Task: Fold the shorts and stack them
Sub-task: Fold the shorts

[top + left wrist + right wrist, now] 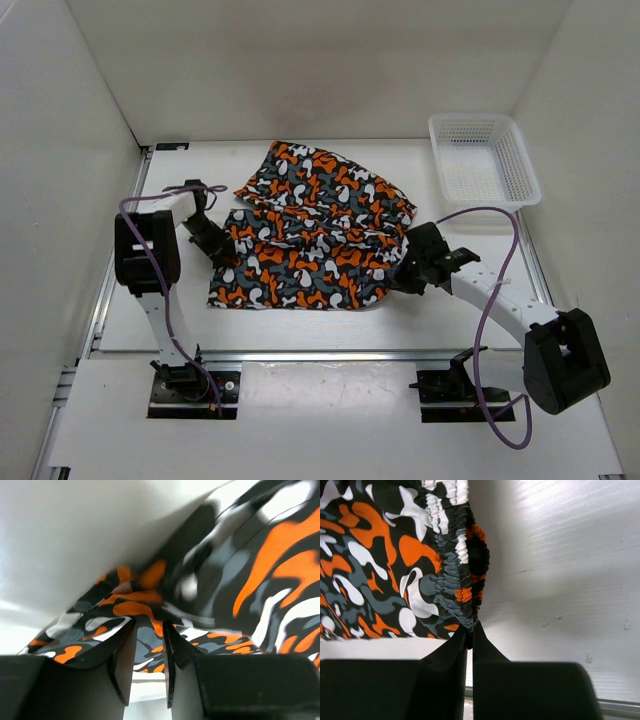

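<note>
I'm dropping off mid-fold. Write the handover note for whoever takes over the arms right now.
Left gripper: shut on the left hem of the shorts.
Right gripper: shut on the elastic waistband at their right edge.
The shorts lie spread mid-table, legs toward the left, outside the white basket at far right.
Done: both grasps.
Left: the fold itself, then stacking.

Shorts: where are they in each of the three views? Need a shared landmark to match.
Top external: shorts spread mid-table, between left claw and right claw.
Left wrist: shorts fill centre and right; fabric sits between the left claw's fingers at bottom.
Right wrist: shorts upper left; gathered waistband pinched at the claw tips.
Shared landmark: each claw's grip point on the shorts' edge.
</note>
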`<state>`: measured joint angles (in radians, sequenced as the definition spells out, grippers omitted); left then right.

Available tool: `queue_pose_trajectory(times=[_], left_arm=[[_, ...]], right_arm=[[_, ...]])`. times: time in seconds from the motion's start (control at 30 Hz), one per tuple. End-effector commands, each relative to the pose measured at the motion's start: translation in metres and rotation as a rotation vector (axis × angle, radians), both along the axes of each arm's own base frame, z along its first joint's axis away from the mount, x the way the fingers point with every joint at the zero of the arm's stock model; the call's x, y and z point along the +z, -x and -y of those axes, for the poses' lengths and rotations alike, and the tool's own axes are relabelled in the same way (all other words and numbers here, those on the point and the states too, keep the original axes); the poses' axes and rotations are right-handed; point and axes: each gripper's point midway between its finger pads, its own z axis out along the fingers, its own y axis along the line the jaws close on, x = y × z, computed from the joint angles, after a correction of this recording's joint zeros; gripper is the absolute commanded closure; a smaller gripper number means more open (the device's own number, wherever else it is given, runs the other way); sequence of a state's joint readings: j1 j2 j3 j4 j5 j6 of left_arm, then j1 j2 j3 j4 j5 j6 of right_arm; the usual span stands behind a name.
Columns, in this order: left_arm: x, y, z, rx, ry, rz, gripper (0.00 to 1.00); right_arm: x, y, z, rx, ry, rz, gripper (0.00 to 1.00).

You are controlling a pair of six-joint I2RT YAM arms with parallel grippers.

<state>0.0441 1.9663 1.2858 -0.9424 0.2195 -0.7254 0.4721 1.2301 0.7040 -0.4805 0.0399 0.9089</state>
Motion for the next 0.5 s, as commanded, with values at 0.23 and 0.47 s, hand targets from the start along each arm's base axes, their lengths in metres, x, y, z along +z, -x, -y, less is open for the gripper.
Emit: queue_pose_trajectory(times=[0.23, 0.47], left_arm=[[0.091, -0.095, -0.039, -0.137, -0.296, 0.300, 0.42], [0.111, -0.013, -0.076, 0.009, -0.265, 0.290, 0.36]], right_arm=[[0.004, 0.005, -0.002, -0.019, 0.021, 0.003, 1.00], [0.008, -0.004, -0.007, -0.015, 0.023, 0.018, 1.00]])
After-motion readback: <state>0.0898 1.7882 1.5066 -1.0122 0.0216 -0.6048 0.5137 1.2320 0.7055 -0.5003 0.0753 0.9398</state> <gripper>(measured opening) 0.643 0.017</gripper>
